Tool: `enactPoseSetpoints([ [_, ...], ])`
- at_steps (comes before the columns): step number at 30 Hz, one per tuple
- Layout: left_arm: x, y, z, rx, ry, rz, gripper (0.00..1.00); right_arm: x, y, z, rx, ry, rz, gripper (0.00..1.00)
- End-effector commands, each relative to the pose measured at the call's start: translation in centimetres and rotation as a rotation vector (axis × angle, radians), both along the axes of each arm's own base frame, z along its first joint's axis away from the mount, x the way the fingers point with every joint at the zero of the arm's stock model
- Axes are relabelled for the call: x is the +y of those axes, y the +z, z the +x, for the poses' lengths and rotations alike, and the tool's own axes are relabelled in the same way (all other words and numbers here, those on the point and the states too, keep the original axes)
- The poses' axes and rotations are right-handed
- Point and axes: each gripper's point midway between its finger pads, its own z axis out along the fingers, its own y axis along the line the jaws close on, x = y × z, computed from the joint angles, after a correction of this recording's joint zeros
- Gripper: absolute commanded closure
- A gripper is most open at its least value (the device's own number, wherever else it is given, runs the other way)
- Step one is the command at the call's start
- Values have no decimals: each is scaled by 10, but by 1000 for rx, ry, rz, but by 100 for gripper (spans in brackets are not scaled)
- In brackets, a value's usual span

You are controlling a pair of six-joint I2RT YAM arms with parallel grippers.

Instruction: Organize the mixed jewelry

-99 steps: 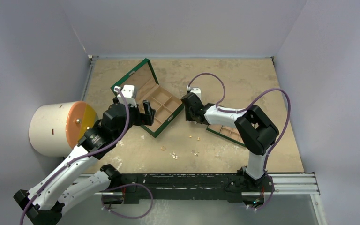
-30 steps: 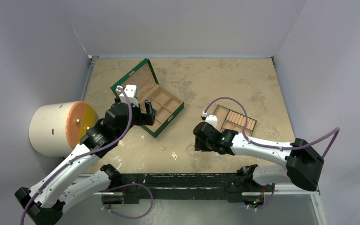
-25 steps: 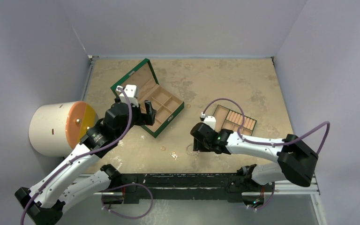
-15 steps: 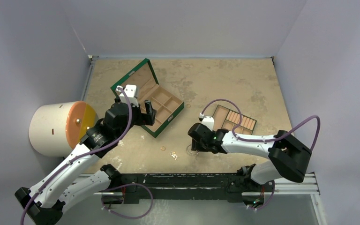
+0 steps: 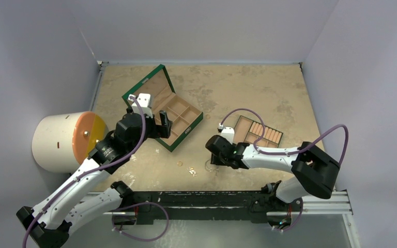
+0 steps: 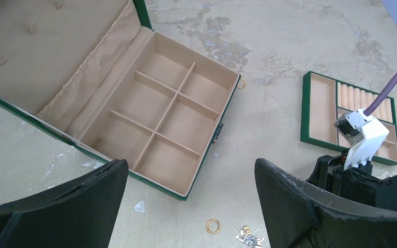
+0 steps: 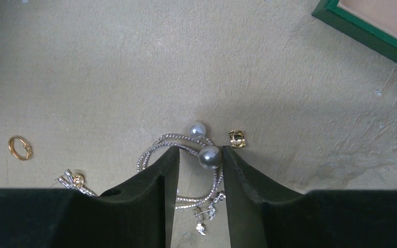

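Currently the right gripper [image 7: 199,151] sits low over the worktop close to the near edge, about mid-width. Its fingers are a little apart and straddle the silver pearl hoops [image 7: 186,138]. The grey pearl [image 7: 210,157] is in the gap, against one fingertip with daylight on the other side — not clamped. The white pearl [image 7: 197,129] lies just beyond the tips. In the wrist view the gold stud [image 7: 237,138] is just beside the right-hand finger, and small silver bits [image 7: 207,212] lie lower in the gap by the hoops' near arc. The gold ring [image 7: 19,147] and glittery cluster [image 7: 75,181] are apart from the hoops, toward the left edge, near each other but not touching.

The left gripper [image 6: 187,163] hangs wide open above the near-side rim of the green box [image 6: 186,121], holding nothing. The box has its lid open and its tan divided lining showing. It sits in the left half of the worktop, toward the far edge. One more gold hoop [image 6: 241,82] lies on the worktop just beside the box's right-hand wall. The tan divided tray [image 6: 322,106] — green-rimmed — sits right of centre, just beyond the right wrist. A white drum [image 5: 64,140] with an orange end face is at the left edge.
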Motion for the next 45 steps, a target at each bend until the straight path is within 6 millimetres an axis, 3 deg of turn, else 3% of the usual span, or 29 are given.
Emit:
enactPoseSetpoints([
  [1, 1, 11, 4, -29, 10, -16, 8, -5, -6, 3, -11, -4, -40, 62],
  [15, 1, 13, 4, -31, 9, -17, 8, -2, 0, 2, -23, 12, -53, 82],
  [31, 4, 18, 2, -46, 19, -28, 8, 14, 52, 16, -118, 29, 16, 92],
  [37, 9, 23, 1, -65, 36, -37, 8, 24, 85, 24, -169, 59, 48, 92],
  [45, 15, 29, 0, -86, 59, -48, 8, 42, 161, 62, -371, 106, 52, 90],
])
